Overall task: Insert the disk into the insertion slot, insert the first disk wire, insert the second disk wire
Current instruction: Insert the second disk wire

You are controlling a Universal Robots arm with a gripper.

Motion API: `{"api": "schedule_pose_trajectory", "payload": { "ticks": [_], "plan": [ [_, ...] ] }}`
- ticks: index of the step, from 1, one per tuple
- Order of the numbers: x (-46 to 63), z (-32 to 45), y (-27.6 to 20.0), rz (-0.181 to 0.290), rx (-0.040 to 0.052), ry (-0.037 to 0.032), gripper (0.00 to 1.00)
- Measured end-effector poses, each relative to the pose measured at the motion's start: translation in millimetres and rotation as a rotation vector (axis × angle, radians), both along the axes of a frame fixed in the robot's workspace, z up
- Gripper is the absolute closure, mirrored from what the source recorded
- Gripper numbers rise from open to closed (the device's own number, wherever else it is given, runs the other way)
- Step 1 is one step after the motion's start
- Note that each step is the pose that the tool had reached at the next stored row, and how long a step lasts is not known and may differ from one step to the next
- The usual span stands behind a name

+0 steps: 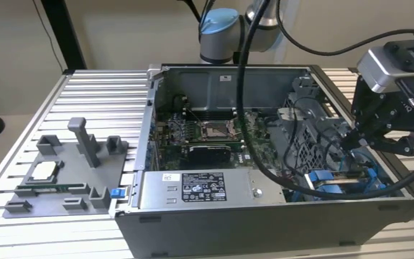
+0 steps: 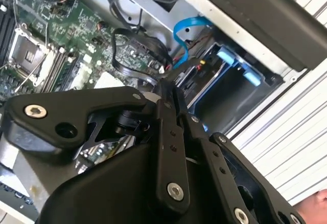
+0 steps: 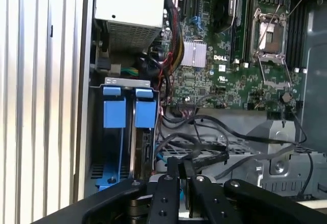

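Observation:
The disk sits in the insertion slot (image 3: 96, 132), a dark metal bay at the case's corner, on the exterior view's right. Its blue carrier front (image 3: 145, 114) stands beside a second blue carrier (image 3: 113, 114), and both carriers (image 1: 336, 181) show in the exterior view. My gripper (image 3: 185, 175) hovers over the case just beside the bay, shut on the end of a flat black disk wire (image 3: 207, 158). That black wire (image 2: 135, 55) loops from the board area to my gripper (image 2: 167, 93). A blue disk wire (image 2: 186, 27) curls loose above the bay. In the exterior view, my gripper (image 1: 351, 141) hangs above the carriers.
A grey power-supply box (image 1: 192, 189) lies along the case's front wall, next to the bay. The motherboard (image 1: 207, 135) fills the case floor. The arm's thick black hose (image 1: 245, 97) crosses over the case. A light grey fixture tray (image 1: 63, 172) rests on the slatted table on the exterior view's left.

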State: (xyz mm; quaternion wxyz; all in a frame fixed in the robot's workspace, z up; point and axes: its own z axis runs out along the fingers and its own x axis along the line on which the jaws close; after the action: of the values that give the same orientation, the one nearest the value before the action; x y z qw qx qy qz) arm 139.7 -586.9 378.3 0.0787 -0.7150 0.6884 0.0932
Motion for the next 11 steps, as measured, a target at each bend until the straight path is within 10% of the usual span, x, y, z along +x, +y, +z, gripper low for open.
{"api": "schedule_pose_trajectory", "payload": {
  "ticks": [6, 11],
  "plan": [
    [-8.3, 9.8, 0.3, 0.000, 0.0000, -0.0010, 1.00],
    [-8.4, 8.0, -9.5, -0.002, 0.0002, -0.0009, 1.00]
  ]
}}
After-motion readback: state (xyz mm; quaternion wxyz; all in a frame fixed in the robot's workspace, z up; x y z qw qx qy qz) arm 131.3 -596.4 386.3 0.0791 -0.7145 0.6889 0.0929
